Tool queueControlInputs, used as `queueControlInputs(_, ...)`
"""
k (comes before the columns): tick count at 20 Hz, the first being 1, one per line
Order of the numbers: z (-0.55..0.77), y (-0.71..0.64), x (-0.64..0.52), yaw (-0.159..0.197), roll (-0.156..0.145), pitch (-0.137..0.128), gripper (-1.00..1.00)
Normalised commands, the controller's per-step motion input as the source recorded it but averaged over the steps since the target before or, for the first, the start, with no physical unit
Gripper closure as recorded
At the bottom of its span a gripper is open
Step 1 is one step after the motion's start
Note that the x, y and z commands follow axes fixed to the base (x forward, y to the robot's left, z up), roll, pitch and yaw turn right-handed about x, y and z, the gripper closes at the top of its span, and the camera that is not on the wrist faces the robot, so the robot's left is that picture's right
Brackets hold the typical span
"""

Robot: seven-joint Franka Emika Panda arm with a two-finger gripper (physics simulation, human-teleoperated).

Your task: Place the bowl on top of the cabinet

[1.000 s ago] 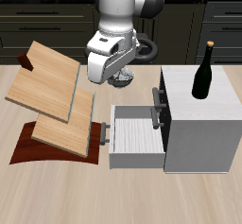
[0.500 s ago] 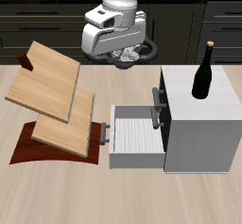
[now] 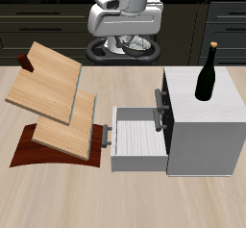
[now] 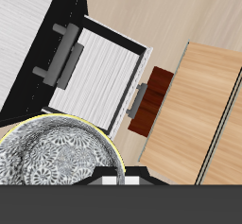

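The bowl (image 4: 55, 164) is held up high in the air, far above the tabletop (image 3: 125, 189). It is gripped at its rim by the tool (image 3: 122, 47), which is closed on it. In the wrist view the speckled inside of the bowl is seen close up. Down below, the cabinet (image 3: 207, 126) is seen with its drawer (image 3: 136, 139) pulled out. A black bottle (image 3: 206, 74) is standing on the cabinet's flat top, near the middle. Beside the drawer, some tilted wooden boards (image 3: 50, 88) are seen. The carrying step seems to be under way. Next, the bowl probably needs to be moved over the bare part of the top, kept away from the bottle, and lowered gently.
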Motion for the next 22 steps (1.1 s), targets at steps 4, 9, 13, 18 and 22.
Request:
queueControlInputs(4,0.13,0.27,-0.25,-0.177,0.022,-0.054,1.0)
queueControlInputs(9,0.12,0.04,-0.08,-0.172,-0.034,-0.017,1.0)
queueControlInputs(13,0.04,0.19,-0.11,-0.164,-0.006,-0.025,1.0)
queueControlInputs(18,0.04,0.28,-0.28,-0.1,0.007,-0.052,1.0)
queueControlInputs(22,0.1,0.47,-0.18,0.002,0.087,-0.027,1.0)
